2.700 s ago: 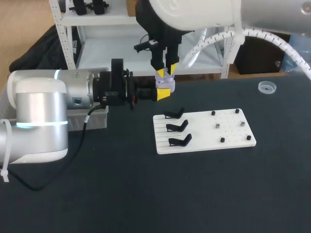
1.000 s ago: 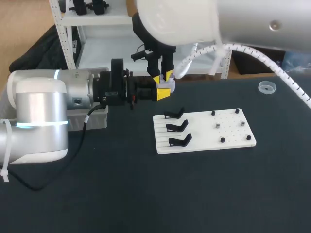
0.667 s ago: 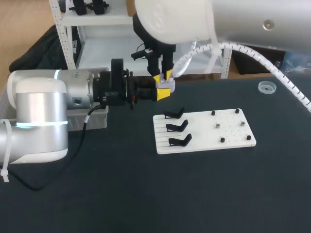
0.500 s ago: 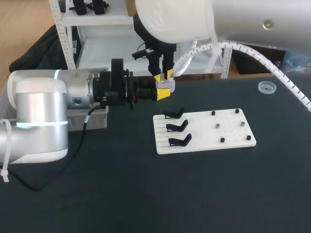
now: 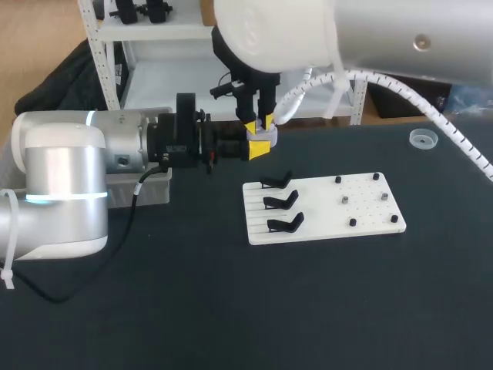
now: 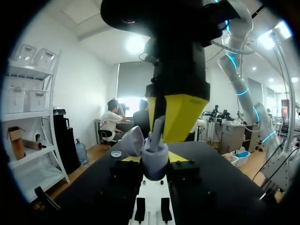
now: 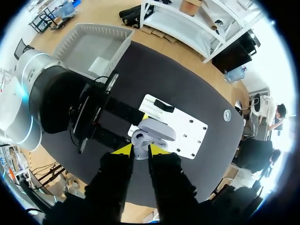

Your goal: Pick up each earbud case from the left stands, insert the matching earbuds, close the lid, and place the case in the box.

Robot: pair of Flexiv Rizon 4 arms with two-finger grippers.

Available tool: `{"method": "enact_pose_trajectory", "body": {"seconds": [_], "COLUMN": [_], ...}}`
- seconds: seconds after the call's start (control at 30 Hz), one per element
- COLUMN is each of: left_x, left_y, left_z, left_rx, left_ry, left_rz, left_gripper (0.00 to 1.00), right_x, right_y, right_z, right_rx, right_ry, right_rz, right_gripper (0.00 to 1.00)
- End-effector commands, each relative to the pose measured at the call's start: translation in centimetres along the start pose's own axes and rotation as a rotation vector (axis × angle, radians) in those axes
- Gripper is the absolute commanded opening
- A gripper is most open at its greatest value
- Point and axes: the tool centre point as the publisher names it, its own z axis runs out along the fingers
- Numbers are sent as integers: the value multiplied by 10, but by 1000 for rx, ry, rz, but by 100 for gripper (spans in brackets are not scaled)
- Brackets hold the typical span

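Head view shows the left pincer (image 5: 258, 150) clenched from the side around the pale lavender plastic earbud case (image 5: 263, 137), which it holds in the air with the right pincer (image 5: 259, 123) directly above it. Left wrist view shows the case's hinged lid (image 6: 133, 140) standing open, so the insertion step seems to be in hand; closing the lid and boxing the case are left.

Below and beyond both pincers, the three black stands (image 5: 279, 202) on the white rectangular board (image 5: 323, 212) are all bare, which suggests this is the last case.

Whether the right pincer, which is clenched on something, holds an earbud cannot be told, because it hides the case's mouth. The grey plastic box (image 7: 77, 49), behind the left pincer's arm, shows a pale patch inside that is too unclear to name. Small dark pegs (image 5: 346, 199) on the board are posts, not earbuds.
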Motion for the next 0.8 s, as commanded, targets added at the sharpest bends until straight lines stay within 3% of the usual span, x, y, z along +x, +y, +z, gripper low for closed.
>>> {"method": "enact_pose_trajectory", "body": {"seconds": [0.03,0.8], "left_x": [0,0], "left_y": [0,0], "left_z": [0,0], "left_rx": [-2,-2], "left_ry": [-2,-2], "left_rz": [1,1], "left_gripper": [0,0], "right_x": [-2,-4], "right_y": [2,0], "right_z": [1,7], "right_rx": [0,20], "right_ry": [2,20], "right_rz": [-2,-20], "right_gripper": [0,0]}}
